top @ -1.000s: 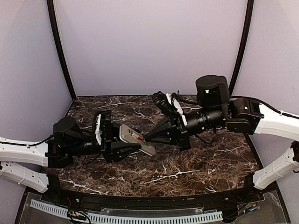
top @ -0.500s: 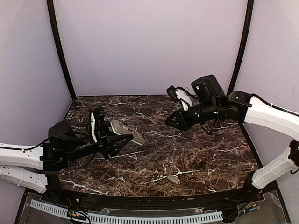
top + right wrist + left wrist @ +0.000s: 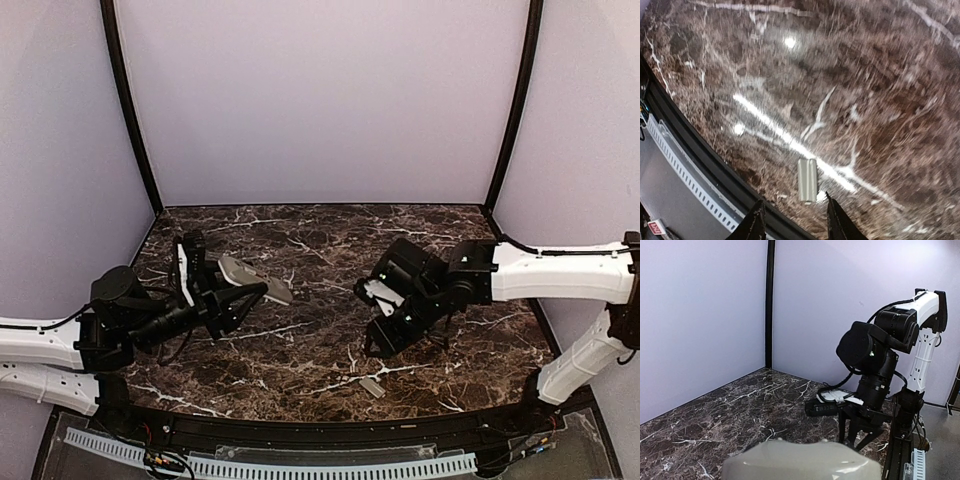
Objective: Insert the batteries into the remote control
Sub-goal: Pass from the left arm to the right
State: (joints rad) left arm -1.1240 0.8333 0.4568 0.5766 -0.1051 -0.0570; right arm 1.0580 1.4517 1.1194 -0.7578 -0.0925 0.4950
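At the left, the left pincer (image 3: 246, 292) is closed on the near end of the greyish-beige rectangular plastic remote control (image 3: 256, 278). It holds the handset tilted in the air, clear of the dark brown, white-veined marble counter (image 3: 320, 240). In the left wrist view the remote control (image 3: 800, 462) fills the bottom edge as a pale rounded slab, and that pincer's own fingers are out of sight. No slim cylindrical batteries can be made out anywhere, neither loose on the counter nor in the handset, whose back is too small and angled to read. So the loading itself cannot be confirmed. None lying about suggests they may already be seated, but that is only a guess. What clearly remains is the small flat grey ribbed cover piece (image 3: 372, 386), which lies off the remote on the counter close to its near edge. The job therefore looks to be in its closing stage rather than finished. To the right, the right pincer (image 3: 378, 342) points down at the counter above and just behind that cover piece (image 3: 807, 179). In the right wrist view its two dark fingertips (image 3: 760, 220) stand well apart with only marble between them. It is partly open and still opening, holds nothing and touches nothing, and the cover sits just ahead of the gap, so it seems placed to pick that piece up.
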